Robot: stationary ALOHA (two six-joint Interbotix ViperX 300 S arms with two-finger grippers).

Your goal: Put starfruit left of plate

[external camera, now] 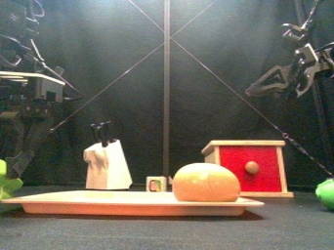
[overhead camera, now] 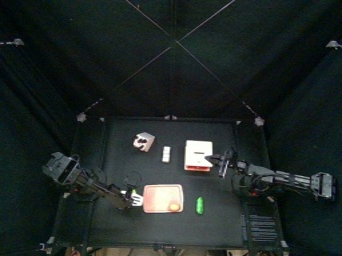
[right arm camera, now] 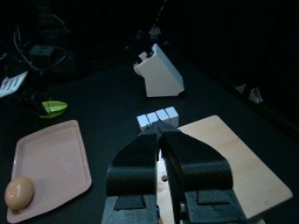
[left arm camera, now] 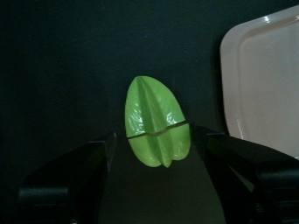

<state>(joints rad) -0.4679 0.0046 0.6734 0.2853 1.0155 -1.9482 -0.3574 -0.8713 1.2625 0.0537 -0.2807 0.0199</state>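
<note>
Starfruit [left arm camera: 156, 121], green and ribbed, sits between the left gripper's [left arm camera: 156, 144] jaws, which close against its lower end on both sides and grip it. From above, the starfruit [overhead camera: 130, 190] shows as a small green spot just beside the plate [overhead camera: 151, 196], at the plate's 9 o'clock and apart from its rim. In the front view the fruit [external camera: 7, 182] is cut by the picture's edge, low near the desk [external camera: 167, 229]; whether it touches the desk cannot be told.

The plate [external camera: 78, 202] is salmon-pink and lies at the desk's 6 o'clock. A rounded orange lump [external camera: 209, 183] rests on it, near one corner [right arm camera: 17, 192]. A bright green oblong piece [overhead camera: 198, 206] lies on the desk at the plate's 4 o'clock, just off its rim.

The right gripper [right arm camera: 163, 142] has its jaws pressed together with nothing between them, and it hangs over the white block with a red edge [overhead camera: 198, 157], which stands at the plate's 1 o'clock. A slim white piece [overhead camera: 164, 154] lies at the block's 9 o'clock. Farther toward 10 o'clock stands a white knife-block shape [external camera: 107, 164] with dark handles at its top.
</note>
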